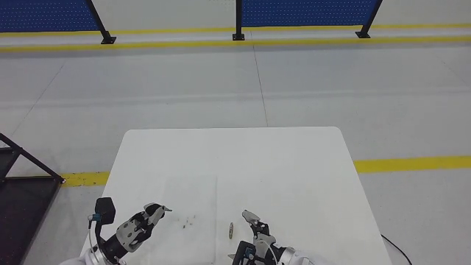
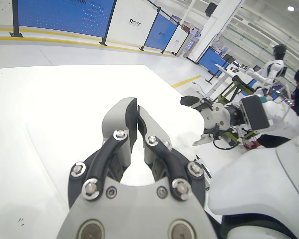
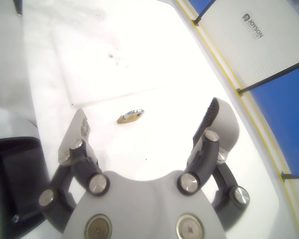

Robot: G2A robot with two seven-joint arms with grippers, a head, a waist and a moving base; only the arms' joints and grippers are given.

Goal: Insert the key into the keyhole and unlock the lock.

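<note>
- Table (image 1: 294, 162): white top with rounded corners, standing on a pale floor
- Mat (image 1: 188, 206): thin pale sheet lying flat on the near left part of the table, with a few dark specks on its surface
- Lock (image 3: 130, 116): small padlock with a brass body and silver shackle, lying on its side on the bare table just off the mat's right edge, near the table's near side
- Right gripper (image 3: 147, 109): low over the near side of the table, fingers spread wide and holding nothing; the lock lies on the table ahead of it, in line with the gap between the fingers and apart from both
- Left gripper (image 2: 137, 115): above the near left part of the table, over the mat, well apart from the lock; its black pads are pressed together at the tips, and whether anything thin sits between them cannot be told
</note>
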